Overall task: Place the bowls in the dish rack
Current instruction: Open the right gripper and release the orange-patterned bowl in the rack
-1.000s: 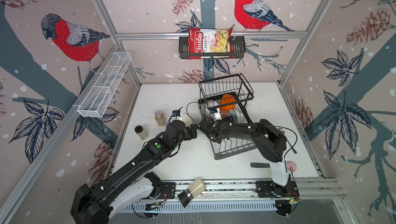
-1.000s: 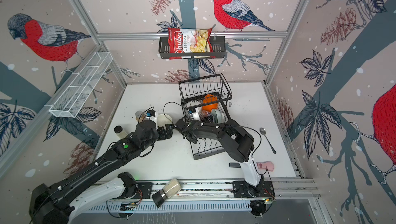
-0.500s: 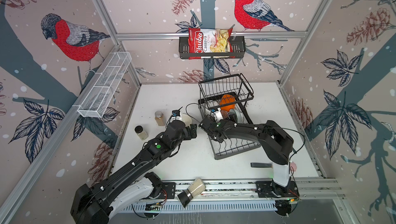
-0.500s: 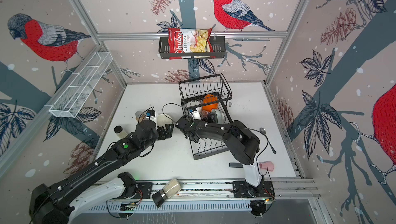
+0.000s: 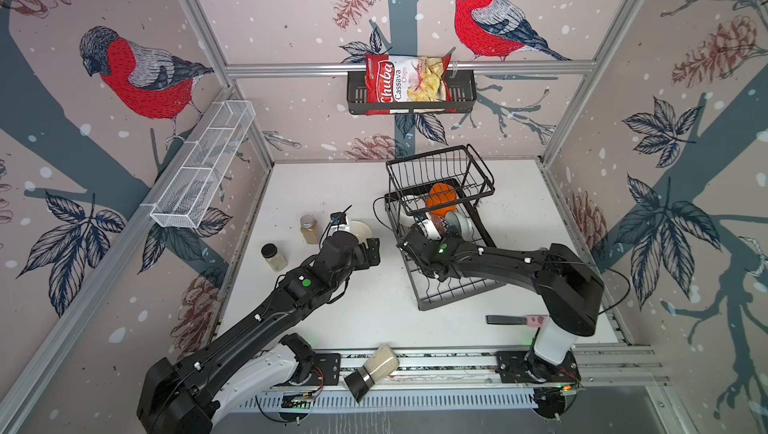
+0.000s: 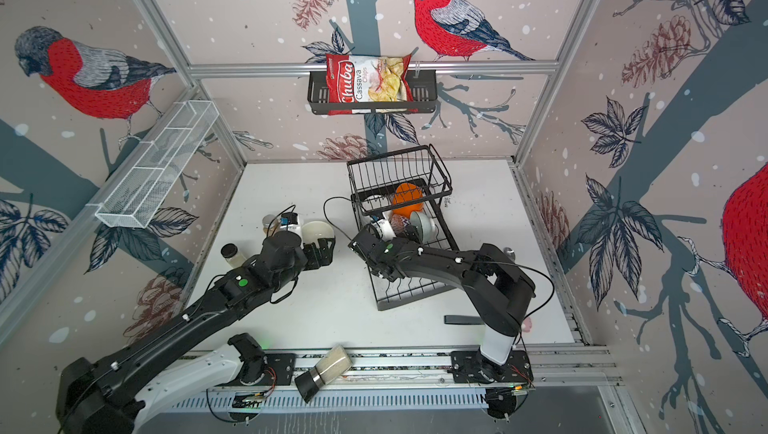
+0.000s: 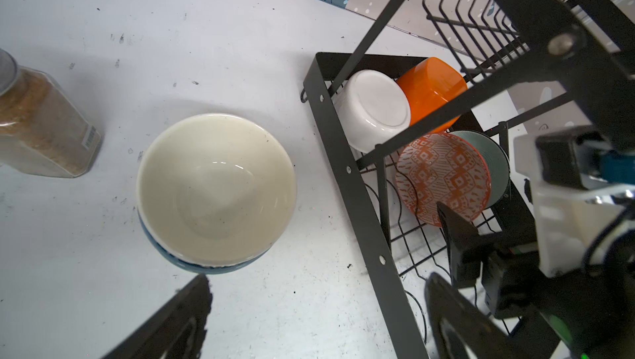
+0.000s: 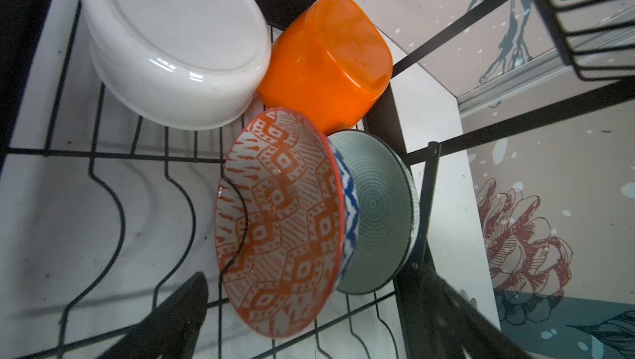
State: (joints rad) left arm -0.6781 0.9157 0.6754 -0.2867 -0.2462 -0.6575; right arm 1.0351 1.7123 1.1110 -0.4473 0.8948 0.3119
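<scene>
Seeing my right gripper fingers spread wide, not gripping the patterned bowl standing on edge in the rack beside four others; left gripper wide too, empty, near the cream bowl on the table

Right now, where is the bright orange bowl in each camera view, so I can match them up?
Both top views: orange bowl at the dish rack's far end, under its raised basket.
Left wrist: inside the rack, behind a slanted strut.
Right wrist: close up, beyond the orange-patterned bowl.
Shared landmark: the upturned white bowl right beside it.
</scene>
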